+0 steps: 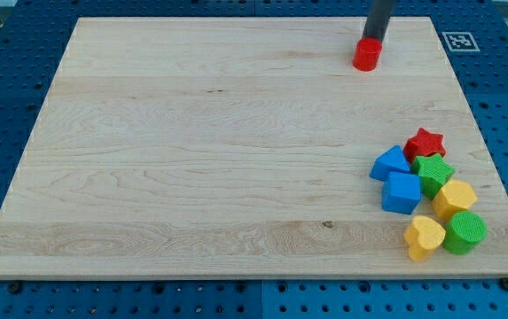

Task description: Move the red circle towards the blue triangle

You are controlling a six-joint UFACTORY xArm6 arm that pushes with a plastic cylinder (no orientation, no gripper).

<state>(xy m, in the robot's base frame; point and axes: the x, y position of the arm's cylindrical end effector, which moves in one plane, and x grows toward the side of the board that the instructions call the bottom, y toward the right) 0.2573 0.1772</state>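
The red circle (366,55) lies near the view's top, right of the middle of the wooden board (191,151). My tip (372,40) stands right at the red circle's upper right edge, touching or nearly touching it. The blue triangle (389,164) lies far below, at the view's right, on the left side of a cluster of blocks.
The cluster around the blue triangle holds a red star (425,142), a green star (433,172), a blue cube (402,193), a yellow hexagon (455,198), a yellow heart (424,237) and a green circle (464,232). A black-and-white marker (458,41) sits at the board's top right corner.
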